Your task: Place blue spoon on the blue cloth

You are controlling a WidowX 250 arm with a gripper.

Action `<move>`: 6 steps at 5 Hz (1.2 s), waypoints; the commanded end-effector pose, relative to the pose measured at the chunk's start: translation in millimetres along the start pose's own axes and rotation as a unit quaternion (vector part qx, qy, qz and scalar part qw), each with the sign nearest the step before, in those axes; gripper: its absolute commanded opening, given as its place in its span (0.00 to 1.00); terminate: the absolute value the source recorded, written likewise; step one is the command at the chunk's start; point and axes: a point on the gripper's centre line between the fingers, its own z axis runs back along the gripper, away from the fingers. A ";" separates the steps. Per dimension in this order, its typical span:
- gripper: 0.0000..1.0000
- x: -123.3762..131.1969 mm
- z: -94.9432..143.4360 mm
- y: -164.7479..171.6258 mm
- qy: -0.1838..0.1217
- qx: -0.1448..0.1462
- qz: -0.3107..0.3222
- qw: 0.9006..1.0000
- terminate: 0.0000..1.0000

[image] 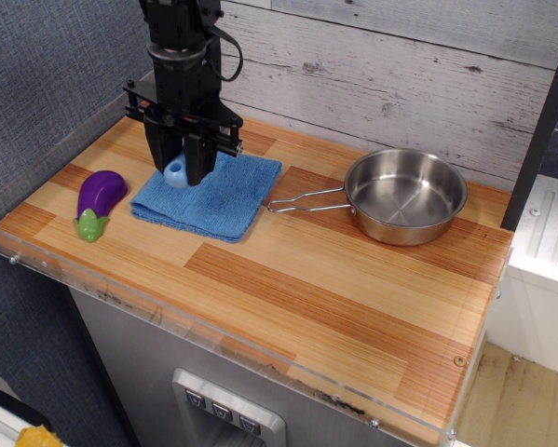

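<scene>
Hanging at upper left over the blue cloth (211,193), black end effector (179,170) closed on the blue spoon (176,173), handle end down. Striped wood bench (334,298) with clear front edge. Purple eggplant toy (98,201) far left, steel pan (404,195) at right. Grey plank wall (400,65) behind.
</scene>
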 end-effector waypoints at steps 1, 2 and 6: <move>1.00 -4.0 13.1 10.0 -0.017 0.009 0.019 1.000 0.00; 1.00 -4.5 15.5 10.0 -0.017 0.012 0.018 1.000 0.00; 1.00 -34.6 85.0 -48.1 -0.074 -0.049 -0.006 0.996 0.00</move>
